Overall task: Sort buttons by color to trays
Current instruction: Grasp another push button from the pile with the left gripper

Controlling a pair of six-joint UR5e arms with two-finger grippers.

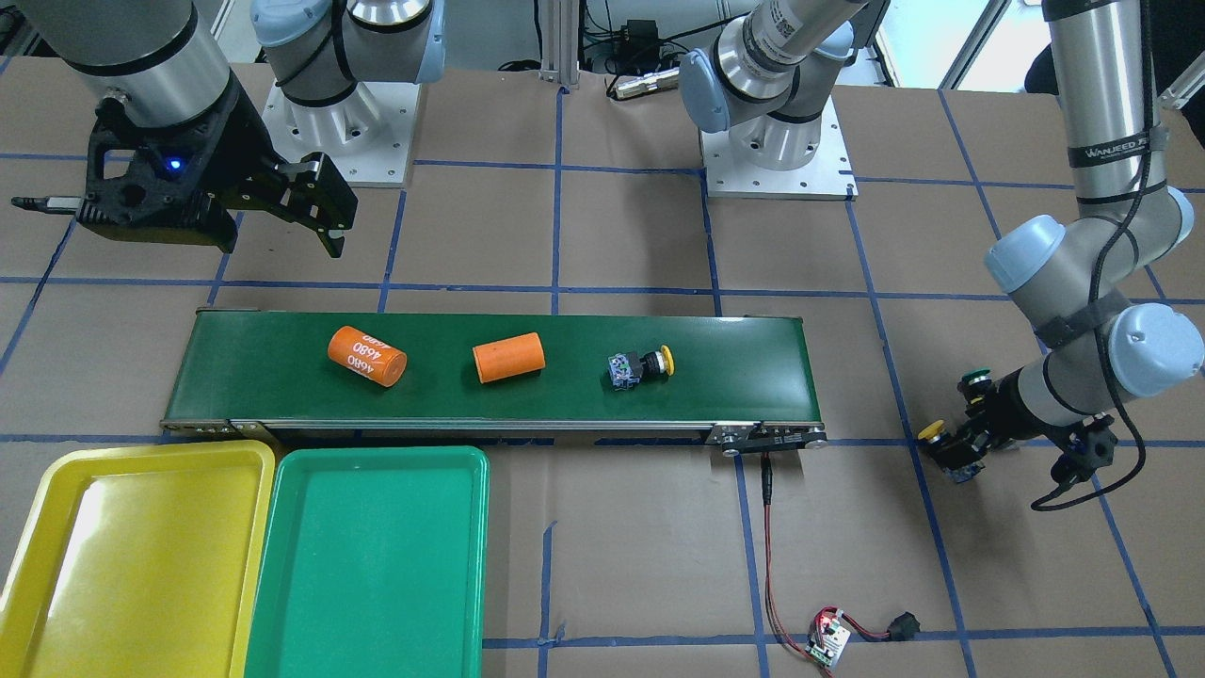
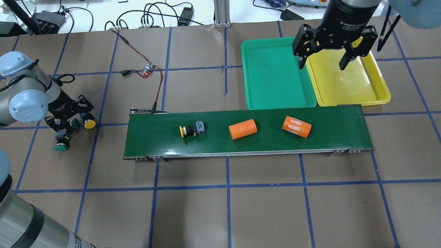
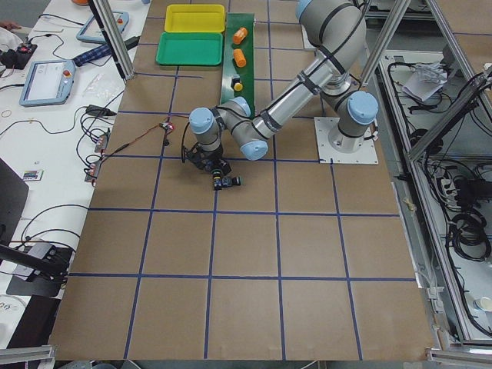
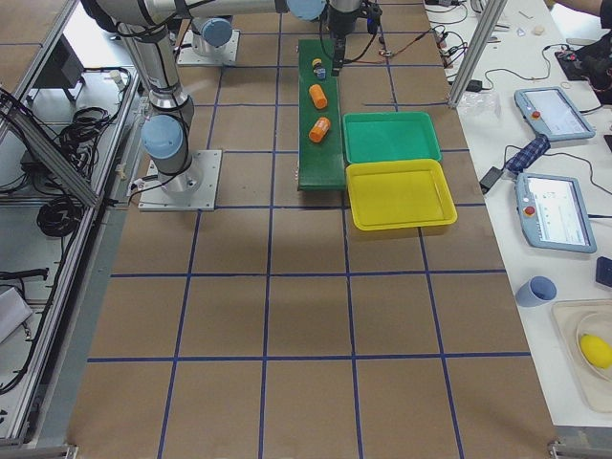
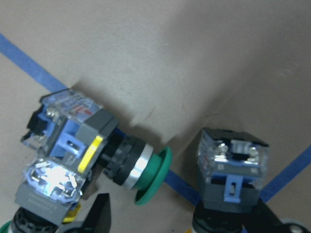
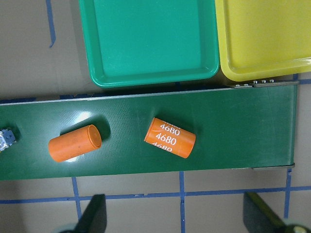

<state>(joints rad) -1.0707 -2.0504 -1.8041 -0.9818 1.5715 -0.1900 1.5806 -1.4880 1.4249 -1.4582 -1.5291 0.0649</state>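
The belt runs left to right across the table. On it, from the left, lie a button, a cylinder and a second cylinder. The left tray and right tray lie side by side just beyond its right half. Off its left end, three buttons lie on the table.

Belt: orange cylinders lie right of yellow button.

A robotics lab, shown by teach pendants, aluminium framing and cables.
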